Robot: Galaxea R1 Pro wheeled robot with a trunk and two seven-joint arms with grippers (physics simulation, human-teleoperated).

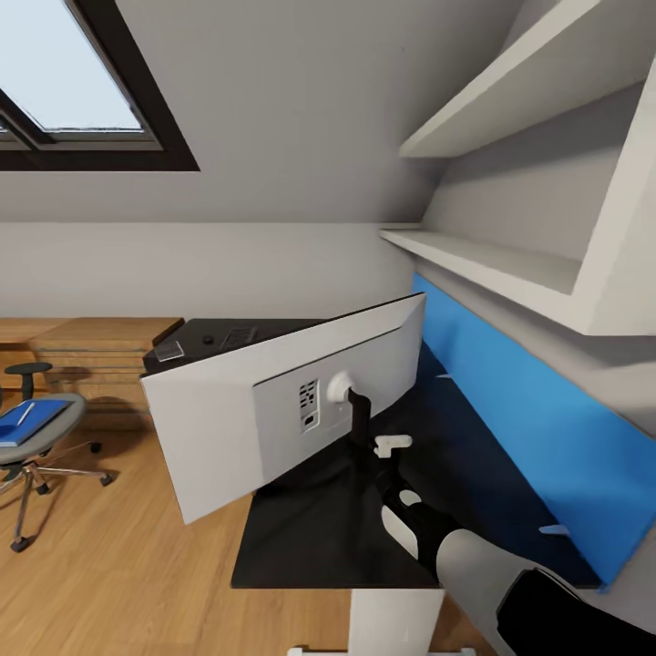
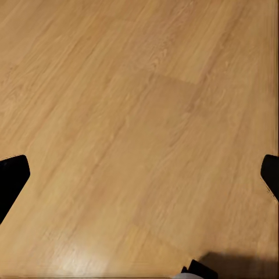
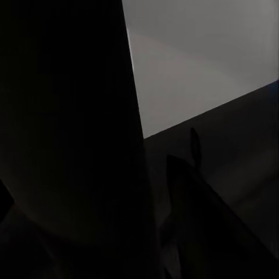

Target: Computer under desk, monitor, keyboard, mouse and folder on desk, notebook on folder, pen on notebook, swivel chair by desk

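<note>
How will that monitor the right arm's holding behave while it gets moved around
The monitor looks rigid but top-heavy: a wide panel on one thin black neck, tilted over the desk, so it may swing or tip. The right gripper sits near that neck; the grip itself isn't visible.

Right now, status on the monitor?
Right gripper at the monitor's stand, grip unclear. Left fingers open over floor. Monitor tilted above desk. Folder on swivel chair.
</note>
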